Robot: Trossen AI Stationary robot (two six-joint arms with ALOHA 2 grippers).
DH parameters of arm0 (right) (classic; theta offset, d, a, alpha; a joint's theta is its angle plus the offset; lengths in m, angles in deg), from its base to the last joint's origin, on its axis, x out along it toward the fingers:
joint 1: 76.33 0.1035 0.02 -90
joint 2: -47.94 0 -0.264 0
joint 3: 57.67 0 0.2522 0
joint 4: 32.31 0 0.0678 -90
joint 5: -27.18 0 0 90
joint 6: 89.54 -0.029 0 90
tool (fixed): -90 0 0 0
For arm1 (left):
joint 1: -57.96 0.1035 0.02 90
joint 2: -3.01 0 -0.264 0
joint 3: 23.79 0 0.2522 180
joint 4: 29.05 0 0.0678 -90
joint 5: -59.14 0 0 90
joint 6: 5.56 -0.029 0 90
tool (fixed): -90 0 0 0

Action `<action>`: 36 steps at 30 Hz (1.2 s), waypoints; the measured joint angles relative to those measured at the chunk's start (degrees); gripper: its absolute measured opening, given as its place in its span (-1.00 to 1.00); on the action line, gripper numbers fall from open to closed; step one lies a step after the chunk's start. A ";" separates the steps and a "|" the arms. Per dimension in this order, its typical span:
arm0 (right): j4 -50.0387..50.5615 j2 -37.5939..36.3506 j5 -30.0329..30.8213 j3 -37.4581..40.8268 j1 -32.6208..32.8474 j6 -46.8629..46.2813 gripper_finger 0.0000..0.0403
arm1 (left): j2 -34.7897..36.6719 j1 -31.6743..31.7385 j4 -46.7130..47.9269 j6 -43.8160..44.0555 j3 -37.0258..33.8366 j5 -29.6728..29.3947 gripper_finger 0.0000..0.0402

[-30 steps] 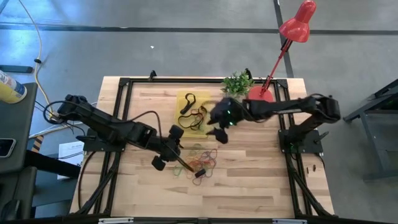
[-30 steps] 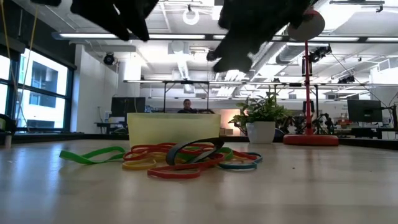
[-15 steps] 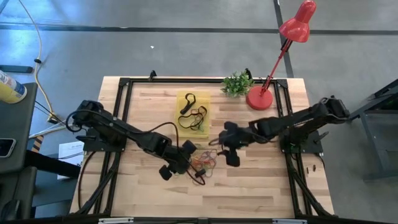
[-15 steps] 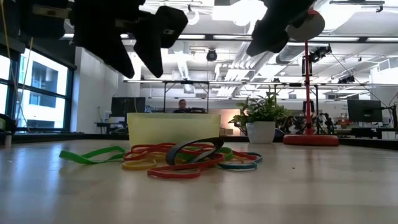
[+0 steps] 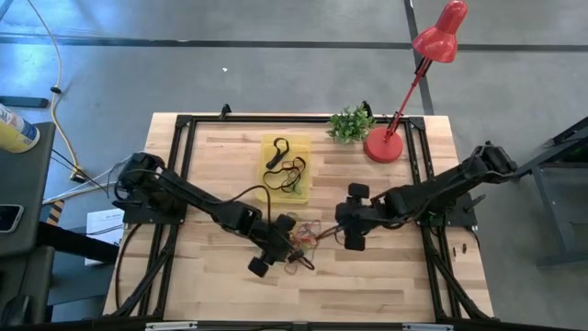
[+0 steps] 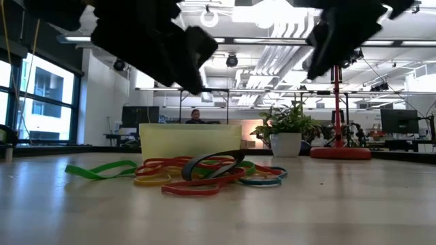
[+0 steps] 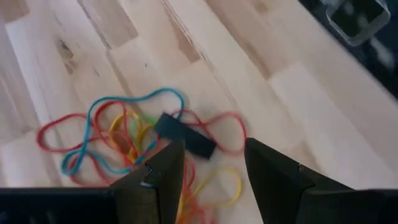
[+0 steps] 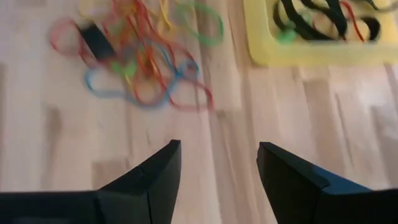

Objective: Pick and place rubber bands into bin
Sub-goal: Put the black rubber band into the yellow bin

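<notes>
A tangle of coloured rubber bands [image 5: 300, 241] lies on the wooden table, with a wide black band [image 7: 185, 135] on top of it. More bands lie inside the yellow bin [image 5: 286, 165], which stands just beyond the pile. My left gripper [image 7: 208, 155] hangs open above the pile's left side, slanting down, and touches nothing. My right gripper [image 8: 217, 155] is open over bare wood to the right of the pile [image 8: 137, 62], in front of the bin's [image 8: 311, 56] near right corner. In the low view both grippers are clear of the table [image 6: 340, 204].
A red desk lamp's base [image 5: 384, 145] and a small potted plant [image 5: 350, 123] stand at the far right. A green band [image 6: 102, 169] trails out from the pile's left side. A black frame [image 5: 184, 129] runs around the table's edges. Bare wood lies toward the near edge.
My left gripper has come down and moved toward the right and near edges, ending over the pile. My right gripper has swung away from the bin toward the near edge and a little right, tipping further down. The bands have not moved.
</notes>
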 joint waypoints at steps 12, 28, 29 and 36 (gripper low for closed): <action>5.88 -0.33 3.08 2.97 4.12 -0.73 -0.02 | -6.16 -3.30 -3.22 21.37 2.97 -9.76 -0.22; 4.86 -4.50 4.91 4.92 4.48 -3.42 -0.03 | -11.16 -3.08 2.14 28.02 5.89 -12.25 -0.22; 4.85 -4.50 4.97 4.92 4.48 -3.42 -0.04 | -11.45 -3.08 1.45 28.02 6.03 -12.26 -0.22; 3.74 -4.50 5.78 4.91 4.46 -3.18 -0.04 | -12.14 -3.08 1.69 27.99 5.88 -12.26 -0.22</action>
